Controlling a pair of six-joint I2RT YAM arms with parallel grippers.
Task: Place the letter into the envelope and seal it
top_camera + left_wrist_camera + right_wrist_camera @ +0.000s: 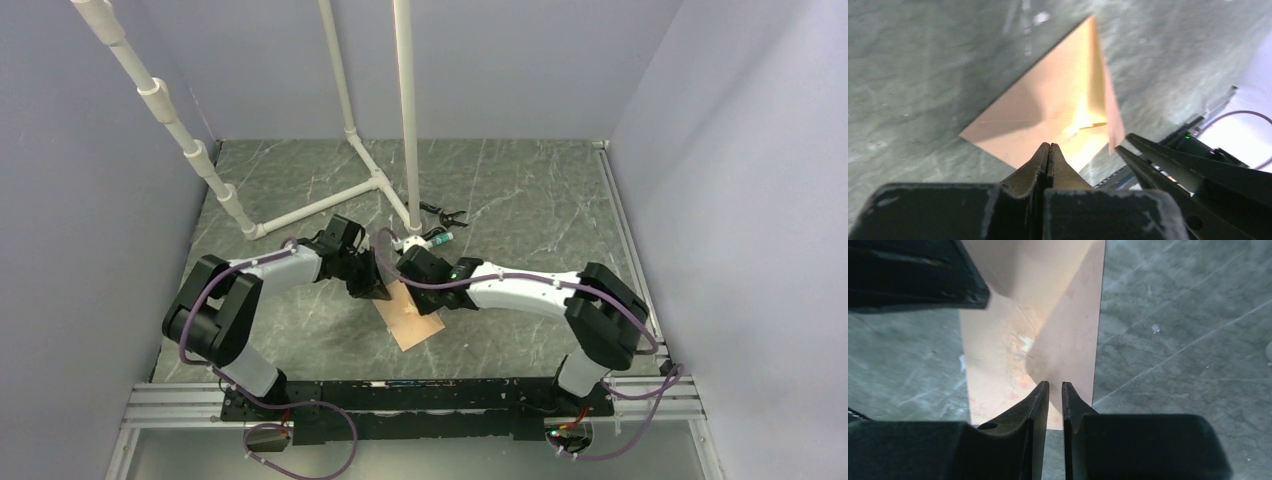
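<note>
One piece of paper shows in all views. I read it as the peach-tan paper envelope (1048, 100), lying on the grey marbled worktop (923, 75). No separate creased sheet is visible, so the letter is either inside or out of sight; cannot tell.

Left wrist: left hand (1049, 148) pressed together, tips at the envelope's near edge. Touching or pinching it, cannot tell. One long edge of the envelope stands up like a raised fold. Right hand (1121, 141) is just beside that raised edge, low right.

Right wrist: right hand (1055, 386) nearly pressed together, with a thin slit between the fingers and nothing in it. Its tips are over the envelope's near end. The left hand's black body is top left, over the far part.

Top: both arms meet over the envelope, mid-worktop. White plastic pipe frame (330, 205) and small black tool (445, 213) sit behind, well apart.

Judgement: insertion looks done, sealing in hand. Left to do: flap pressed flat and creased shut.
</note>
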